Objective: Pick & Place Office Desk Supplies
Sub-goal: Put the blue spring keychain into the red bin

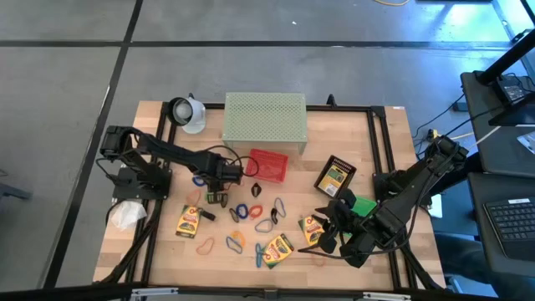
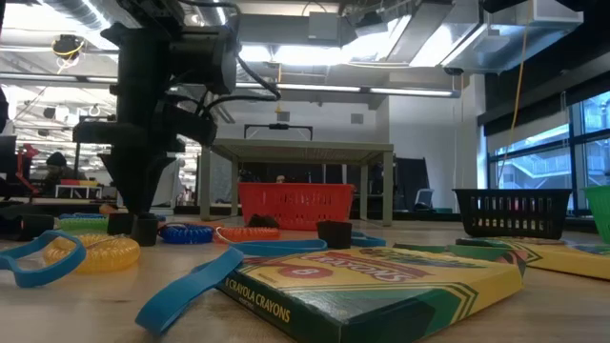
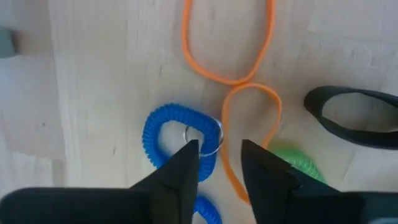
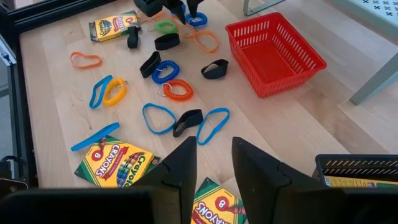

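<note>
My left gripper (image 1: 219, 199) hangs low over the middle of the table, fingers pointing down and open. In the left wrist view (image 3: 219, 158) its fingers straddle the metal ring (image 3: 208, 138) of a blue spiral coil (image 3: 163, 127) that lies flat on the table, beside orange loops (image 3: 249, 118), a black loop (image 3: 357, 118) and a green coil (image 3: 297, 163). My right gripper (image 1: 328, 237) is open and empty at the near right, above crayon boxes (image 4: 118, 160). More loops and clips (image 4: 166, 71) lie scattered on the table. My left gripper comes from above with one finger (image 3: 186, 163) over the blue coil's edge next to the ring (image 3: 211, 146) and the other finger beyond the ring. Whether the fingers touch the coil or the ring, I cannot tell.
A red basket (image 1: 268, 165) stands behind the loops and a pale green perforated shelf (image 1: 265, 117) at the far edge. A black-and-yellow box (image 1: 335, 176) lies at right, a white wad (image 1: 125, 215) at left. Crayon boxes (image 1: 190, 221) (image 1: 277, 249) lie near the front.
</note>
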Robot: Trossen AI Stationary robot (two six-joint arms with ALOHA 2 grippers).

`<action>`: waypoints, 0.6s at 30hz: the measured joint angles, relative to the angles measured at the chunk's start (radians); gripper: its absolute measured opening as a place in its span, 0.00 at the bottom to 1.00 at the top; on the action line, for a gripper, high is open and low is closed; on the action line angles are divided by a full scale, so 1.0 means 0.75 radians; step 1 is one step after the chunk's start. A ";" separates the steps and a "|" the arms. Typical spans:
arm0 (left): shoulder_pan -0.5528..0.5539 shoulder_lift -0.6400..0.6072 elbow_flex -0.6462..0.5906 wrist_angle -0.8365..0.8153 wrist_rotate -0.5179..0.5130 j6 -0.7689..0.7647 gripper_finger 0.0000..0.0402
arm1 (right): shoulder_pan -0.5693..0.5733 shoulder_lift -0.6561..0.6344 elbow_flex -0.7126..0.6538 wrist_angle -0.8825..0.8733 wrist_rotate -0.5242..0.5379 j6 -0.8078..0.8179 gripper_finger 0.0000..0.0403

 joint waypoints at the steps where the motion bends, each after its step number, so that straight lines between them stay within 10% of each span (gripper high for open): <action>1: 0.000 0.000 0.009 -0.014 -0.006 0.000 0.32 | 0.000 0.000 0.000 0.000 0.000 0.000 0.25; 18: 0.139 0.002 0.034 0.042 -0.087 -0.094 0.39 | 0.002 0.000 0.000 0.012 -0.006 0.001 0.25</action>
